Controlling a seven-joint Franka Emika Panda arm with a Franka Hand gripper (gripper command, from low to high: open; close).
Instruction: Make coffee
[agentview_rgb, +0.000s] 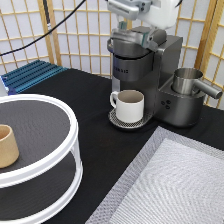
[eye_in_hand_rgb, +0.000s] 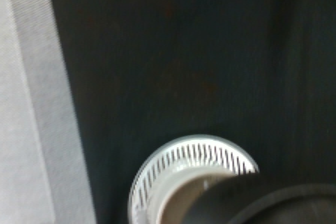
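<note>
The dark grey coffee machine (agentview_rgb: 145, 70) stands at the exterior view's top centre. A white handled mug (agentview_rgb: 129, 105) sits on its round drip tray (agentview_rgb: 116, 120) under the spout. My gripper (agentview_rgb: 125, 22) is right above the machine's lid (agentview_rgb: 137, 37), at or just touching it. The coffee pod is out of view. The wrist view looks down on the drip tray's slotted grille (eye_in_hand_rgb: 199, 155), the mug's rim (eye_in_hand_rgb: 176, 200) and the machine's dark edge (eye_in_hand_rgb: 270, 205).
A steel jug (agentview_rgb: 187, 80) sits on the machine's right side. A white two-tier round stand (agentview_rgb: 55, 102) at the left holds a tan handleless cup (agentview_rgb: 7, 146). A grey mat (agentview_rgb: 175, 185) lies bottom right. A blue rack (agentview_rgb: 35, 74) and a paper screen stand behind.
</note>
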